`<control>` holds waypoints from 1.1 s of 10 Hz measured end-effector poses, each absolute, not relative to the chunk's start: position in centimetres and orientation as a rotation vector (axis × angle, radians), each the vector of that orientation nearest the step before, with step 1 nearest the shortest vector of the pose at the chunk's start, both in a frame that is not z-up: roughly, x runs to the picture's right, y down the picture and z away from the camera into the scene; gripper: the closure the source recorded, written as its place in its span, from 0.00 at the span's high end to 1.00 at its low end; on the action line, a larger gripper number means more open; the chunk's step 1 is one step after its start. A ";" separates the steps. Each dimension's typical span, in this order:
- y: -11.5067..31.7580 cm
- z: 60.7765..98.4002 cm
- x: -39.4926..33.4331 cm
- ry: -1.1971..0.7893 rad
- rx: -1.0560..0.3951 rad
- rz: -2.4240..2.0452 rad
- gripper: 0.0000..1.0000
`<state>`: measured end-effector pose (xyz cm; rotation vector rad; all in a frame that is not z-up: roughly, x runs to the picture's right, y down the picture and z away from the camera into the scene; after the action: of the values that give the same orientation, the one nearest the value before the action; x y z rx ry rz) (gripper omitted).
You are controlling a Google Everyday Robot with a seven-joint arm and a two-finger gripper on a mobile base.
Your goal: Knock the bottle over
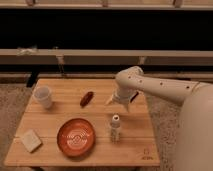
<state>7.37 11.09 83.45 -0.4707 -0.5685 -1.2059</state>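
Wooden table (50, 120): light slatted top, seen from above and in front, standing on a speckled grey floor (10, 105), with a pale horizontal ledge (100, 56) and a dark wall behind it. Robot arm (160, 89): cream-coloured, entering from the right edge of the camera view and reaching left over the rear right part of the table, with its rounded joint bent downward. Plate (76, 137): round, orange-red with a paler ring pattern at its centre, lying flat on the front middle of the table. Claw (120, 102): at the end of the arm, pointing down over the table right of centre; how far it is spread cannot be told, and it touches none of the listed things. Cup (43, 96): white, upright, wider than the bottle, at the rear left of the table. Block (31, 140): pale, flat, roughly square, lying at the front left corner, well apart from the plate. Bottle (115, 128): slim, pale, translucent, with a white cap on a narrower neck, standing upright just right of the plate and directly in front of the claw, apart from it. Small item (87, 98): dark reddish-brown, oblong, lying on the table between the cup and the claw, behind the plate.
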 end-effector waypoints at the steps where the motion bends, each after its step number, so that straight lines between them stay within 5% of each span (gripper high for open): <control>1: 11.1 83.4 7.4 -0.569 -0.471 -1.206 0.80; 11: 11.0 82.9 7.6 -0.569 -0.447 -1.205 0.80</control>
<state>7.62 10.99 82.93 -0.4474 -0.5687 -1.2050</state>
